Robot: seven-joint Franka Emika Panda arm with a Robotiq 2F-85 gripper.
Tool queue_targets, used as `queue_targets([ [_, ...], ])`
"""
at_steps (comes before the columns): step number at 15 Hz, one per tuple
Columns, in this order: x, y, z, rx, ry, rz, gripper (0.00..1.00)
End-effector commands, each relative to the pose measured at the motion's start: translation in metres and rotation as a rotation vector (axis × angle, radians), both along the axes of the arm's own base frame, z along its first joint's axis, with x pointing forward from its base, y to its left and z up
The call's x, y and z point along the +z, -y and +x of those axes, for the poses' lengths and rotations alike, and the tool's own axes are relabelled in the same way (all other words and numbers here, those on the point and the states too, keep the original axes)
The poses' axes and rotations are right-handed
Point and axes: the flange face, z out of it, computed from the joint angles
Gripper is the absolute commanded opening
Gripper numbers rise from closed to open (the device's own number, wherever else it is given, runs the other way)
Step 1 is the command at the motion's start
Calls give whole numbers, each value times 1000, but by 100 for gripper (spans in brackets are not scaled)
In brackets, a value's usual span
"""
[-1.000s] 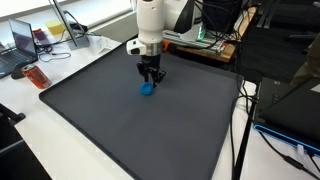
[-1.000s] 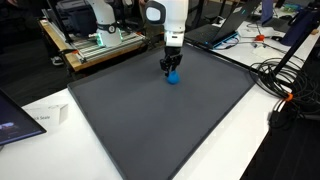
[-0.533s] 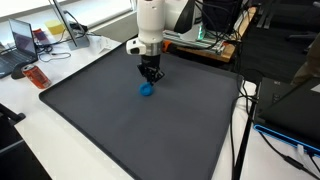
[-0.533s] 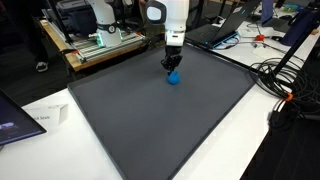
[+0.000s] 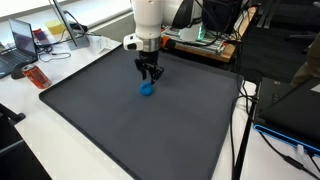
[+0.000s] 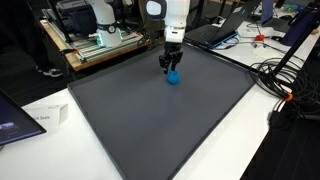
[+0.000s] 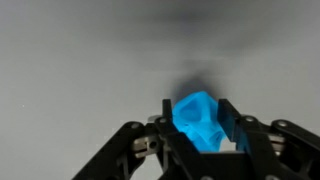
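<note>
Fingers (image 7: 228, 115) of the gripper (image 5: 148, 76) are standing apart rather than pressed together, and a small blue lump (image 7: 198, 120) is sitting in the gap between them in the wrist view. Whether the pads are actually touching its sides cannot be told from that close picture. In both exterior views the gripper (image 6: 171, 67) is pointing straight down, and the blue lump (image 5: 147, 88) is lying directly beneath the fingertips on a wide dark mat (image 5: 120, 130), so it is resting on the surface and not being lifted. The white arm (image 6: 174, 20) is rising straight up from the gripper, above that same spot. The mat (image 6: 160, 130) is spreading out in every direction from the gripper, with far more of it on the camera's side of the gripper than behind it. Well away from the gripper, off the mat's edge, an open laptop (image 5: 22, 40) and a small orange thing (image 5: 37, 77) are lying on a white table (image 5: 20, 120), and a tangle of black cables (image 6: 283, 78) is trailing past another edge.
</note>
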Motion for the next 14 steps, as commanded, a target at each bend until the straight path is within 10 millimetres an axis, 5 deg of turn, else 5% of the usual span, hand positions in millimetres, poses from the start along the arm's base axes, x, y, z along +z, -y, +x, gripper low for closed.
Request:
queue_targets([
  [1, 43, 3, -7, 11, -45, 5, 83],
  [4, 66, -1, -14, 42, -112, 11, 99],
  [14, 122, -12, -17, 103, -279, -19, 100],
])
